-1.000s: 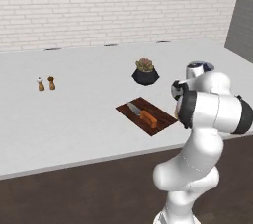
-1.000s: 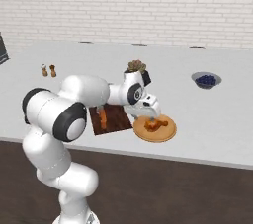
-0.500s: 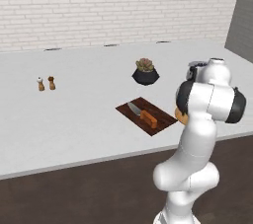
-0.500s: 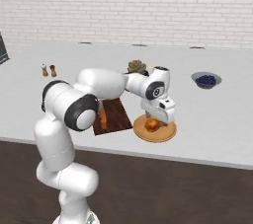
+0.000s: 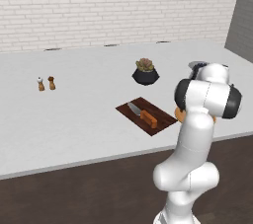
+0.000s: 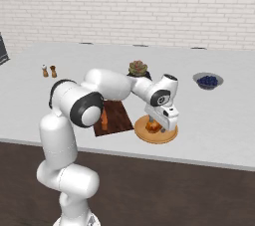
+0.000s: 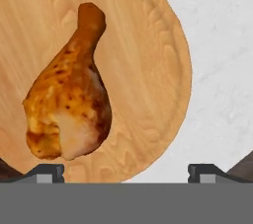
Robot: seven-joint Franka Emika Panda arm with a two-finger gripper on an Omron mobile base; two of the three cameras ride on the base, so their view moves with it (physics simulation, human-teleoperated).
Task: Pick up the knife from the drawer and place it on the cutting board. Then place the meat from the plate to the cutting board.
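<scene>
The gripper (image 7: 126, 171) hangs just above the plate (image 7: 163, 45), its fingers spread wide with nothing between them. In the hand view the meat (image 7: 69, 99), a browned drumstick, lies on the plate with its thick end toward the fingertips and its thin bone end pointing away. From the right base view the plate (image 6: 169, 136) sits on the white counter (image 6: 219, 115) near the front edge, with the gripper (image 6: 158, 126) over it.

Just beside the plate lies the cutting board (image 5: 158, 112), and on it rests the knife (image 5: 142, 113), orange handle nearer, silver blade farther.

Farther back stand a potted plant (image 5: 145, 71) in a dark pot, a grey bowl (image 6: 207, 80) holding dark blue contents, and two small shakers (image 5: 45, 83). No readable writing appears on anything.
</scene>
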